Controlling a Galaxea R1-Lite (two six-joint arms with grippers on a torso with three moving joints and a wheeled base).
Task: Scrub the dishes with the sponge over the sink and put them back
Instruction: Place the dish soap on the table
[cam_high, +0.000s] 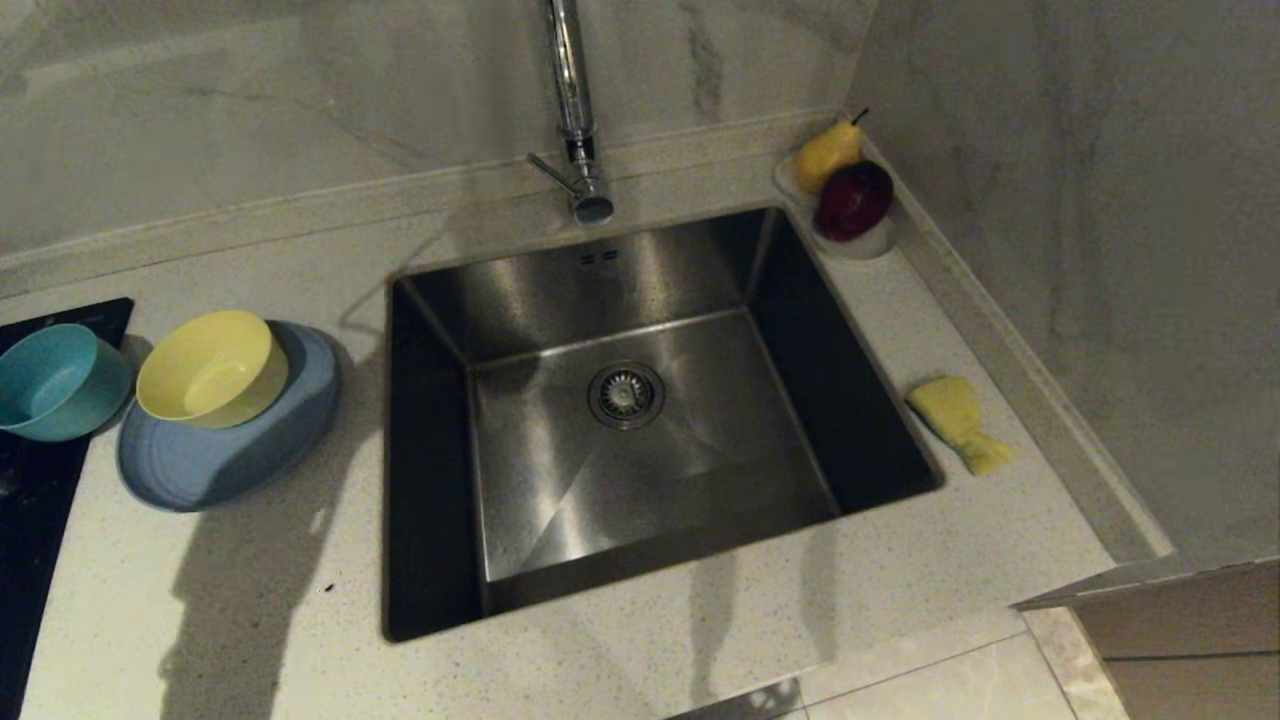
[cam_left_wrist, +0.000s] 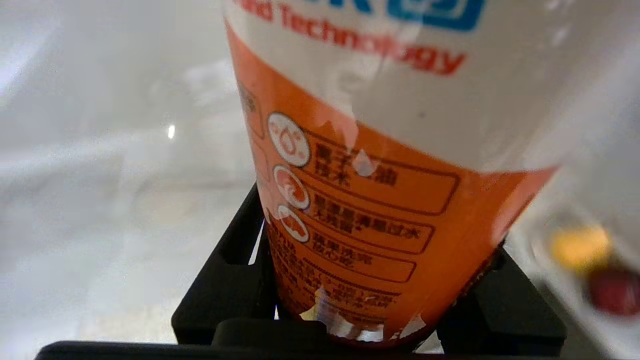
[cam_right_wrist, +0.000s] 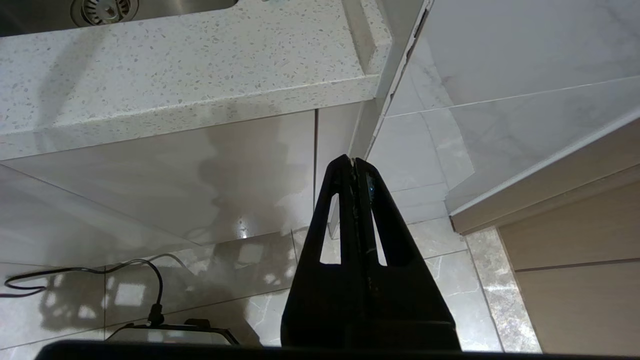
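Note:
The dishes stand on the counter left of the sink (cam_high: 700, 470). A pale yellow bowl (cam_high: 212, 368) rests on the light-blue plate (cam_high: 230, 450), and a teal bowl (cam_high: 55, 382) sits beside them. The sponge (cam_high: 958, 420) lies yellow face up on the counter right of the sink. Neither arm shows in the head view. In the left wrist view my left gripper (cam_left_wrist: 370, 300) is shut on an orange-and-white labelled bottle (cam_left_wrist: 380, 150), with a black finger (cam_left_wrist: 225, 280) on either side of it. My right gripper (cam_right_wrist: 354, 162) hangs shut and empty out past the counter edge (cam_right_wrist: 200, 100).
A tall chrome tap (cam_high: 572, 100) rises behind the basin. A small white dish (cam_high: 850, 245) with a yellow pear (cam_high: 828, 155) and a dark red fruit (cam_high: 855, 198) sits in the back right corner. A black hob (cam_high: 30, 520) fills the left edge. A wall runs along the right.

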